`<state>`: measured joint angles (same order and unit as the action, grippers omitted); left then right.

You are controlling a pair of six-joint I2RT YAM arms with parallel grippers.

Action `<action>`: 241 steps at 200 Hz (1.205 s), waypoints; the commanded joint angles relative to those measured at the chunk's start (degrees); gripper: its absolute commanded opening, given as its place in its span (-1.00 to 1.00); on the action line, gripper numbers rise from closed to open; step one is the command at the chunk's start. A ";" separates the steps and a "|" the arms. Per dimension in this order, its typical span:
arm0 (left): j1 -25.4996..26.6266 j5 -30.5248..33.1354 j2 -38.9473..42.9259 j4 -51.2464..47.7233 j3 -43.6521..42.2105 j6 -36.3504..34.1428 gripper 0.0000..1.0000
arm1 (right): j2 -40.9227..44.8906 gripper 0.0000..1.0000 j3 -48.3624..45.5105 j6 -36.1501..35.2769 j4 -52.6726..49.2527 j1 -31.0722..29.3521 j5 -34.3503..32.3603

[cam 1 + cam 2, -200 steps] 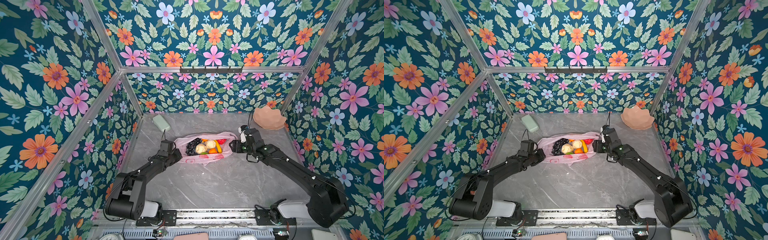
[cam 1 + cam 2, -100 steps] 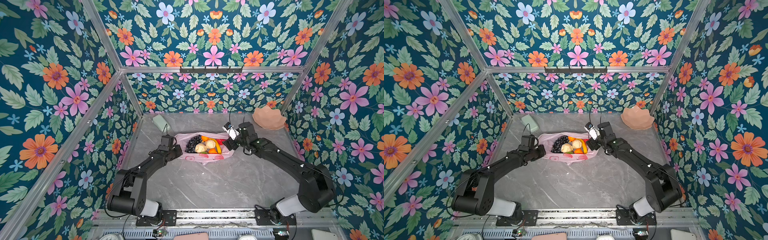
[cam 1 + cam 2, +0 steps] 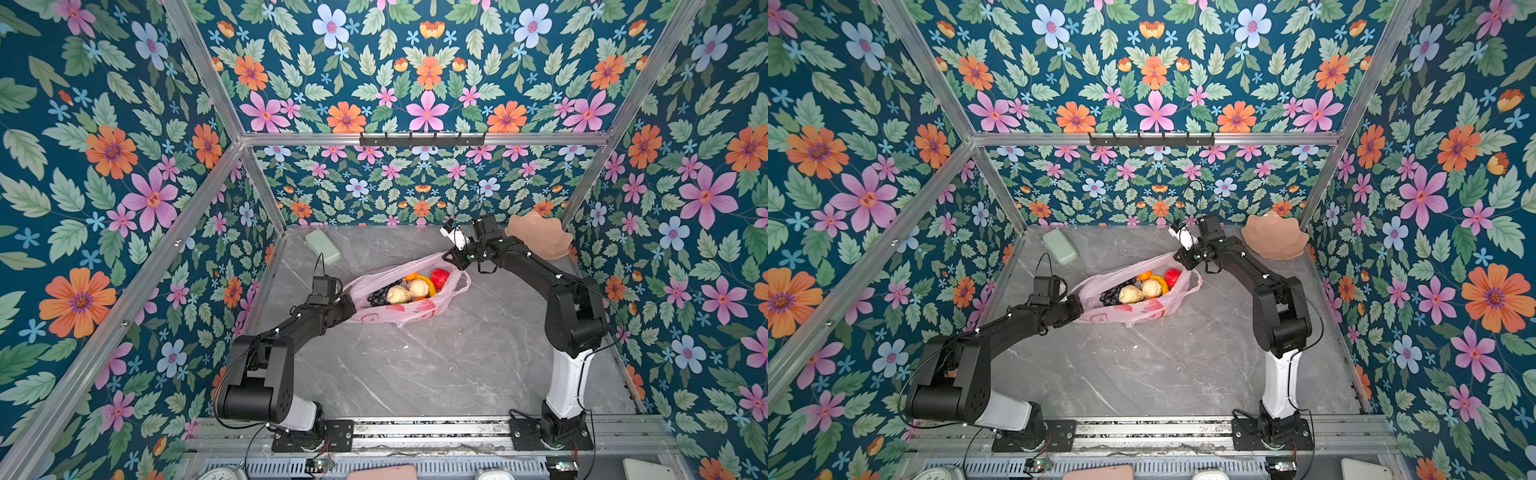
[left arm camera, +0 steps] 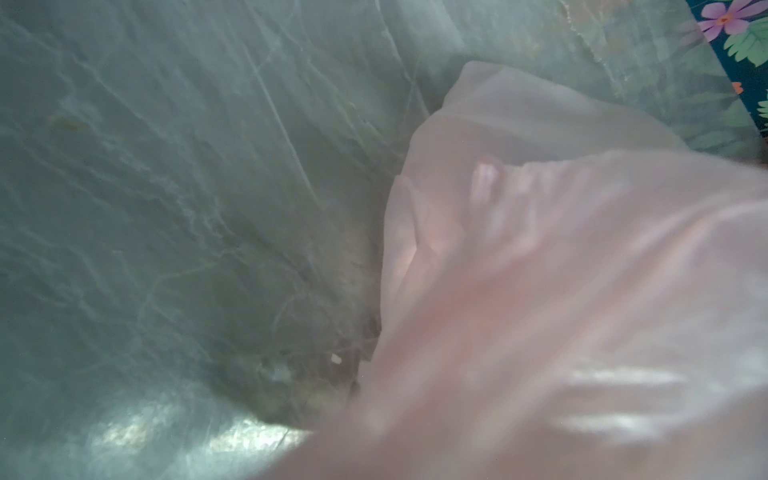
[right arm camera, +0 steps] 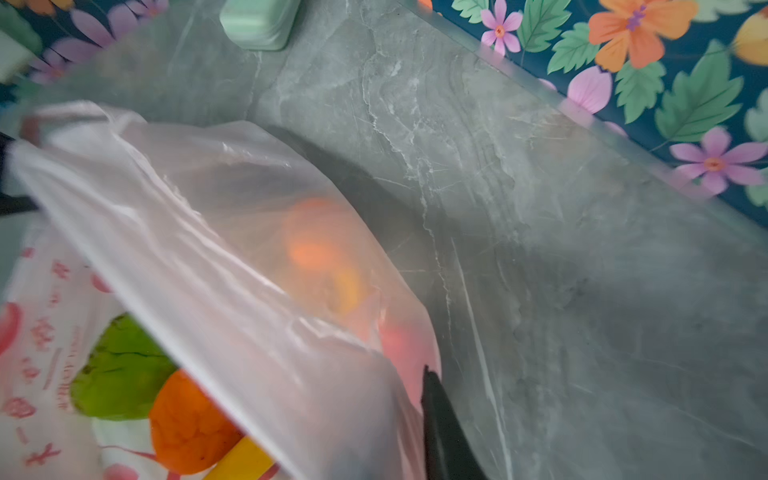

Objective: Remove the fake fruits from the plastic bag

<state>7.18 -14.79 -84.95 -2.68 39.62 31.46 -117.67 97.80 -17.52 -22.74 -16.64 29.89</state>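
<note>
Left gripper (image 3: 348, 306): squeezed shut on the plastic bag (image 3: 409, 312).
Right gripper (image 3: 451, 258): squeezed its other end, maybe to hold it open.
Fake fruits (image 3: 409, 287): lay inside.

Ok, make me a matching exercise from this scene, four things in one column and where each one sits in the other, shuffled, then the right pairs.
1. pale green rounded block
2. peach faceted wavy-rimmed bowl
3. red plastic apple
4. dark purple plastic grape bunch

A. inside the thin translucent pink plastic bag, at the end by the right end effector
B. back left of the grey marble table
C. inside the bag, at the end by the left end effector
D. back right corner of the table

Pairs: 1-B, 2-D, 3-A, 4-C.
</note>
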 commanded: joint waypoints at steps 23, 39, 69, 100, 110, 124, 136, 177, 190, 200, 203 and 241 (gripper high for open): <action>-0.81 -1.68 -1.20 2.77 -1.31 -2.12 -1.00 | -14.70 -1.00 18.36 12.85 -19.15 1.22 11.79; -0.55 -2.50 -0.96 3.04 -1.27 -2.37 -1.00 | -15.67 -1.00 19.22 15.77 -18.44 1.20 12.69; 1.84 -3.84 -0.66 2.87 -0.25 -3.24 -1.00 | -13.38 -1.00 17.83 20.77 -16.31 0.93 10.23; 5.02 -3.01 -0.04 2.25 0.89 -3.01 -1.00 | -7.87 -0.38 14.17 26.46 -16.23 -0.14 0.45; 6.26 -2.03 0.31 1.79 1.31 -2.77 -1.00 | -5.02 -0.11 11.42 29.64 -15.29 -0.78 -4.96; 7.78 -0.88 0.73 1.27 1.79 -2.33 -1.00 | -0.43 0.32 6.52 33.87 -14.26 -1.62 -13.23; 9.28 -0.30 0.93 1.11 2.04 -1.96 -1.00 | 3.11 0.42 2.63 37.33 -13.93 -2.55 -18.56; 13.04 0.74 0.58 1.46 2.31 -0.53 -1.00 | 13.52 0.52 -10.38 43.25 -11.31 -10.43 -33.19; 13.71 0.65 0.56 1.87 2.05 0.06 -0.99 | 14.86 0.52 -13.45 45.20 -10.77 -12.76 -36.00; 14.21 0.64 0.48 2.06 1.97 0.18 -0.96 | 15.45 0.53 -15.24 46.40 -9.67 -13.90 -36.40; 14.35 0.64 0.48 2.18 1.96 0.25 -0.95 | 15.33 0.53 -15.61 46.68 -9.41 -14.20 -36.46; 15.51 0.58 0.15 2.23 2.31 0.93 -0.85 | 9.57 0.41 -13.51 47.25 -10.25 -15.10 -37.51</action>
<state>22.39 -14.26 -84.62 -0.91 41.63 31.44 -105.45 82.91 27.92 -33.89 -31.51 -3.64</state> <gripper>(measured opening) 0.071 0.750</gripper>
